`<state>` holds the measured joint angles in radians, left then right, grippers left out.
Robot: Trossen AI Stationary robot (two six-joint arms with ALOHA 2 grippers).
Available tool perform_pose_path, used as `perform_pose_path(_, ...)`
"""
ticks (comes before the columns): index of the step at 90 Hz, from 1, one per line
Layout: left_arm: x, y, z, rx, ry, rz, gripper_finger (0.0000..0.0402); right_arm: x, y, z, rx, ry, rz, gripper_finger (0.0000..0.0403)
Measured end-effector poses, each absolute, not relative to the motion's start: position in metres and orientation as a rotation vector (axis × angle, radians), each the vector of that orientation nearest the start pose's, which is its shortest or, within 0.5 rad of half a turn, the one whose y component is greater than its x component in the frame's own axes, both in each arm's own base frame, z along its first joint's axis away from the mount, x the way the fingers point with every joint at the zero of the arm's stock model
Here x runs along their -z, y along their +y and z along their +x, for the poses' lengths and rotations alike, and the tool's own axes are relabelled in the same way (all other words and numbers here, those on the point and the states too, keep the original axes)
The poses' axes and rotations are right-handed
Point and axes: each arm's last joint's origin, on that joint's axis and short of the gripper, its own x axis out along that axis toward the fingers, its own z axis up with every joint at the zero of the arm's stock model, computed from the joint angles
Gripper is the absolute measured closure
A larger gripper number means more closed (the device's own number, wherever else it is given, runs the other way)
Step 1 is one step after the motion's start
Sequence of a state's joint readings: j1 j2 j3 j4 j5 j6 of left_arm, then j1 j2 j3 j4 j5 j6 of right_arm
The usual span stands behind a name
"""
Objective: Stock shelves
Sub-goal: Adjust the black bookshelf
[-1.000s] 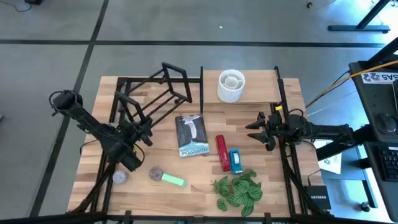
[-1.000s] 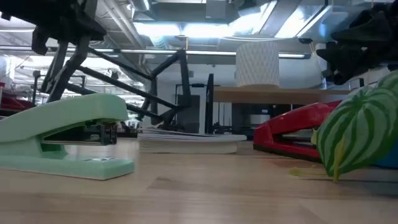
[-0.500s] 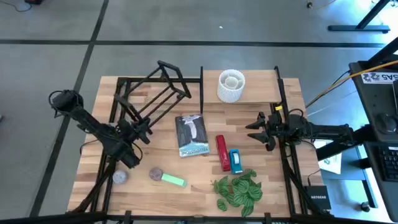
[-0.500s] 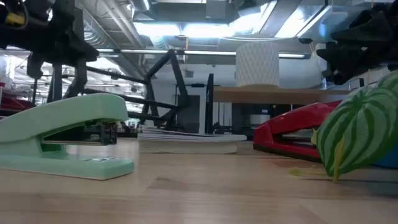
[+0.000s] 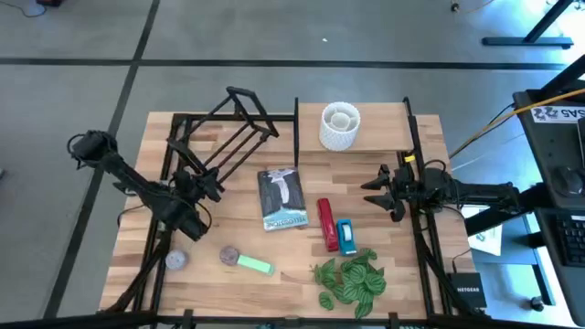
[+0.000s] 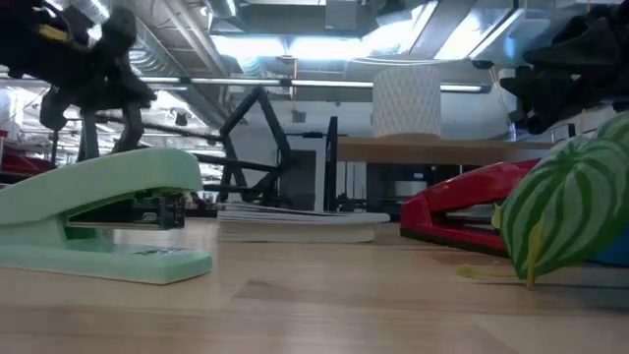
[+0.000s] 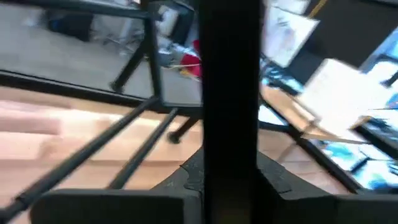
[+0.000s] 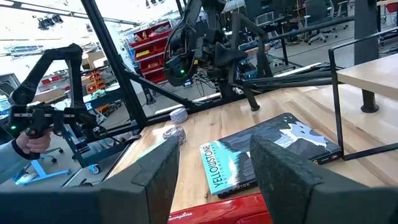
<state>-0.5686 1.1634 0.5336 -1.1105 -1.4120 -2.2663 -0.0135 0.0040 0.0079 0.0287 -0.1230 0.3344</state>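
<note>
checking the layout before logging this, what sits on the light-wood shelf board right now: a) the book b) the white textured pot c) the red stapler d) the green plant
b: in the high view the white textured pot stands on the light-wood shelf board, while the red stapler, book and green plant lie on the tabletop.

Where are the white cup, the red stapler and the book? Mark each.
white cup (image 5: 340,125): high view, on its rim.
red stapler (image 5: 326,224): high view, middle of its top.
book (image 5: 282,198): high view, centre of its cover.
</note>
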Motion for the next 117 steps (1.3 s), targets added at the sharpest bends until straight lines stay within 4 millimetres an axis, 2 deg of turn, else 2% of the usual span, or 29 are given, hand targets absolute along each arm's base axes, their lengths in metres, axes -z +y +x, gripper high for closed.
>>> perform_pose_path(11,-0.178,-0.046,0.131,-1.081,-0.115,-0.575,0.0302,-0.169,0.002,0.097,-0.114,-0.014,0.332,0.0221)
perform_pose_path(28,-0.178,-0.045,0.132,-1.095,-0.112,-0.608,0.0294,-0.169,0.002,0.097,-0.114,-0.013,0.332,0.0221)
perform_pose_path(35,-0.178,-0.046,0.133,-1.091,-0.115,-0.615,0.0308,-0.169,0.002,0.097,-0.114,-0.014,0.332,0.0221)
perform_pose_path(46,-0.178,-0.048,0.137,-1.067,-0.148,-0.614,0.0367,-0.169,0.002,0.097,-0.114,-0.014,0.332,0.0221)
perform_pose_path(72,-0.192,-0.063,0.146,-0.968,-0.193,-0.481,0.0371,-0.169,0.002,0.097,-0.114,-0.014,0.332,0.0221)
perform_pose_path(117,-0.197,-0.092,0.129,-0.752,-0.188,-0.466,0.0372,-0.169,0.002,0.097,-0.114,-0.014,0.332,0.0221)
